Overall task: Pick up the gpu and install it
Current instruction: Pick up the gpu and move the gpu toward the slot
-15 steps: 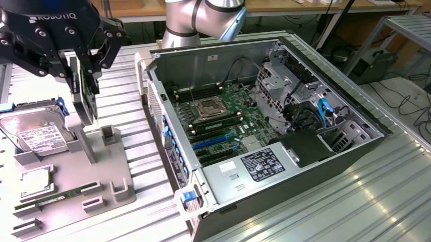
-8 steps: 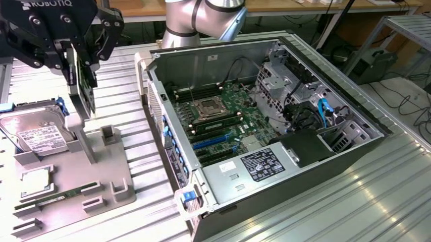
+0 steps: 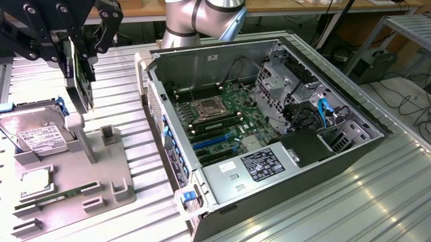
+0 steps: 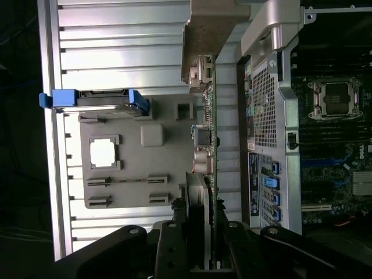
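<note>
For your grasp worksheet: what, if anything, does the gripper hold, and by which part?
The gripper holds the gpu, pinched across its flat faces at its upper edge; the card hangs down below it.

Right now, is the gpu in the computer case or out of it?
Out. The fingers hold the gpu on edge above the grey tray, to the exterior view's left of the open computer case.

Bright, even light, seemingly from overhead, throws pale glare streaks along the ribbed metal table (image 3: 377,201) in the exterior view and bleaches it near-white in the wrist view, while the computer case (image 3: 289,196) interior sits in soft shadow and the gpu (image 3: 79,85) in the gripper (image 3: 70,53) reads dark.
</note>
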Controlling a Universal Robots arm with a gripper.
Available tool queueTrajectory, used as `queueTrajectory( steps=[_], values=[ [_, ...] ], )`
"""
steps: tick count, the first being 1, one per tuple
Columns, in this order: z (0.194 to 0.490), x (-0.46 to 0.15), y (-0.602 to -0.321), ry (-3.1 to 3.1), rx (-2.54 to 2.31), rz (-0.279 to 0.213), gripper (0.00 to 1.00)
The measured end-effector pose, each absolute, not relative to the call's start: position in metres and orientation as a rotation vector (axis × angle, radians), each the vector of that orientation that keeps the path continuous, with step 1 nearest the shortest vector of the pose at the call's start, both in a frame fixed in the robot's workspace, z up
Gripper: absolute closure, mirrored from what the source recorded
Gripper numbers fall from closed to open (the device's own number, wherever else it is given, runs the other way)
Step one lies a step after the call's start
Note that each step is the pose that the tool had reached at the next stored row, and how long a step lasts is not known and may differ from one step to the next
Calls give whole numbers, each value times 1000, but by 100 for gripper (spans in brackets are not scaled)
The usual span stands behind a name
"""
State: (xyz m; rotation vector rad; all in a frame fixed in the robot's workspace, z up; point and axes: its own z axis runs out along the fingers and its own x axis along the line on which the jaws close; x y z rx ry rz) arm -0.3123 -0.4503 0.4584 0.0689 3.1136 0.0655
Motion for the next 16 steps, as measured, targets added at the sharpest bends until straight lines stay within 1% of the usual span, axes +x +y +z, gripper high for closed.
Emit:
queueTrajectory(
  steps=[16],
  values=[
    [458,-299,-450,3114,69,65,72]
  ],
)
